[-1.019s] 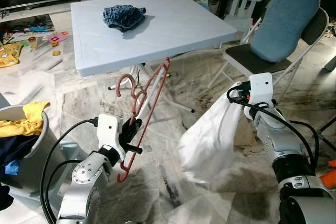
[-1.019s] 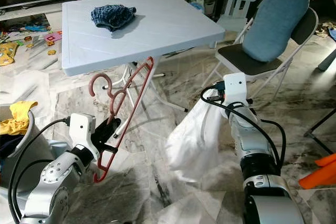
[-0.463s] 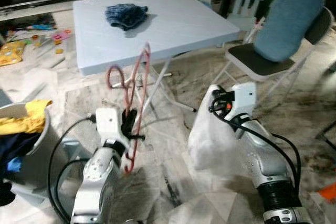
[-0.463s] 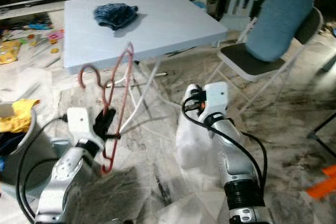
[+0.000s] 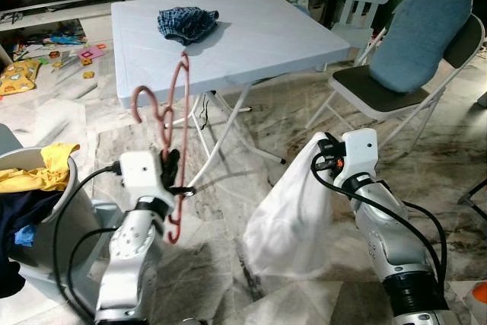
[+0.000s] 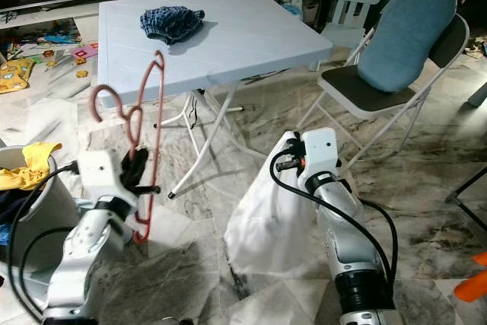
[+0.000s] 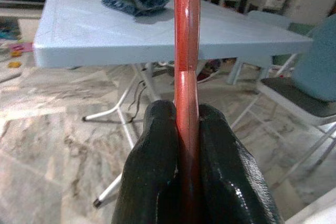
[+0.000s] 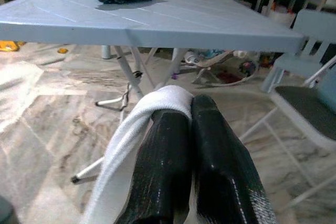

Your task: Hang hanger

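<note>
A red-pink hanger [image 5: 176, 133] stands almost upright before the table, hook at its upper left. My left gripper [image 5: 170, 167] is shut on its lower bar; in the left wrist view both black fingers [image 7: 157, 166] pinch the red bar [image 7: 186, 72]. A white garment [image 5: 293, 211] hangs as a loose bundle down to the floor from my right gripper [image 5: 326, 159], which is shut on its top edge. The right wrist view has the white cloth [image 8: 137, 129] draped over one black finger [image 8: 168, 171].
A light-blue folding table [image 5: 251, 39] with a crumpled blue plaid cloth [image 5: 187, 22] stands ahead. A folding chair with a blue cushion [image 5: 415, 43] is at the right. A grey laundry basket [image 5: 53, 218] with clothes sits at my left. Toys litter the far-left floor.
The hanger has swung from a rightward lean to nearly vertical in my left gripper. My right gripper with the white garment moved left, then settled lower right again. The camera shifted a little.
</note>
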Tool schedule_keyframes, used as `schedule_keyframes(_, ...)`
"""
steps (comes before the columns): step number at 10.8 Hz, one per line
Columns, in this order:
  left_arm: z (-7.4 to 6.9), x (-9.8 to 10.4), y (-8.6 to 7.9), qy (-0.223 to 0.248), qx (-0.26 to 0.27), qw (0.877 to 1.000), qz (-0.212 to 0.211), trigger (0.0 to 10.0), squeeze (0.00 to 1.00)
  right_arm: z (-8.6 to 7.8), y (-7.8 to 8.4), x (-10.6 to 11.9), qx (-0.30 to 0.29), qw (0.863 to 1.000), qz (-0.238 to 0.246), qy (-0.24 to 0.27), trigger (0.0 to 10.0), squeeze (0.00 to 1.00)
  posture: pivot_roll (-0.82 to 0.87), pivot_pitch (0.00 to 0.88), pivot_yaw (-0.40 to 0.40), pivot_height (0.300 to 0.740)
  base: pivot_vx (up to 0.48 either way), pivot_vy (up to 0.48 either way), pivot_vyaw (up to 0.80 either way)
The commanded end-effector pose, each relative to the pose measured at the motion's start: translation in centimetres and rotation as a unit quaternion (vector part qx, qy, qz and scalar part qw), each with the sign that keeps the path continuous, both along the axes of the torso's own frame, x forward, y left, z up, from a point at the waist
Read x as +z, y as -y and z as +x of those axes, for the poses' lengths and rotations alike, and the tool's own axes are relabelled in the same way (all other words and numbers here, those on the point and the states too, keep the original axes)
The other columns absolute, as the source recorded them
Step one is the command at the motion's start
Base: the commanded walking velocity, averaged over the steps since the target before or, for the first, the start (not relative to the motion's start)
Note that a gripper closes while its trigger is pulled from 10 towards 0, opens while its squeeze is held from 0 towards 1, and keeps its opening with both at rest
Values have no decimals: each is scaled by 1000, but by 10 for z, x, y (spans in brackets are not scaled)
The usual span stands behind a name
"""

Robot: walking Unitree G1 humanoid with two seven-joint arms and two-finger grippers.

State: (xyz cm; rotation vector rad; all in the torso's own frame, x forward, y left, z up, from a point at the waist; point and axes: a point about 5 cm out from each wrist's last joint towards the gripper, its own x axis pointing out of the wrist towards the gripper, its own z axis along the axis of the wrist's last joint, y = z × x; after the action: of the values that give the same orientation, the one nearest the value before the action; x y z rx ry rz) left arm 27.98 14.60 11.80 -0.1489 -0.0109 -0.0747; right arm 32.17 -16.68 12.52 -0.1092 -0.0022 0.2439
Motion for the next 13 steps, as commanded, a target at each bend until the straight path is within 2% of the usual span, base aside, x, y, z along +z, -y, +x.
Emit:
schedule_keyframes(1, 1, 8, -3, 15, -2, 1000, 18, 10000, 0, 3, 1, 15, 0, 1000, 3, 23, 10000, 0, -128, 0, 24, 740, 0, 0, 0)
schedule_keyframes(3, -3, 7, -10, 10, -9, 999, 45, 10000, 0, 4, 2, 20, 7, 999, 4, 32, 10000, 0, -119, 0, 21, 740, 279, 0, 0)
schedule_keyframes(5, -7, 7, -16, 7, 6, 999, 53, 10000, 0, 3, 1, 22, 10, 999, 0, 42, 10000, 0, -124, 0, 27, 740, 300, 0, 0)
schedule_keyframes(7, -11, 6, -17, 13, 38, 998, 52, 10000, 0, -2, -1, 20, 16, 999, -1, 45, 10000, 0, -129, 0, 29, 740, 328, 0, 0)
schedule_keyframes(9, -19, -6, -15, 9, 51, 997, 63, 10000, 0, -6, -1, 15, 16, 999, 5, 45, 10000, 0, -134, 0, 24, 740, 343, 0, 0)
schedule_keyframes(11, -20, -17, -17, -10, 70, 996, 51, 10000, 0, -6, -4, 9, 18, 999, 11, 35, 10000, 0, -124, 0, 11, 740, 360, 0, 0)
schedule_keyframes(13, -17, -16, -20, -5, 74, 996, 54, 10000, 0, -5, -8, 7, 23, 999, 12, 32, 10000, 0, -119, 0, 8, 740, 386, 0, 0)
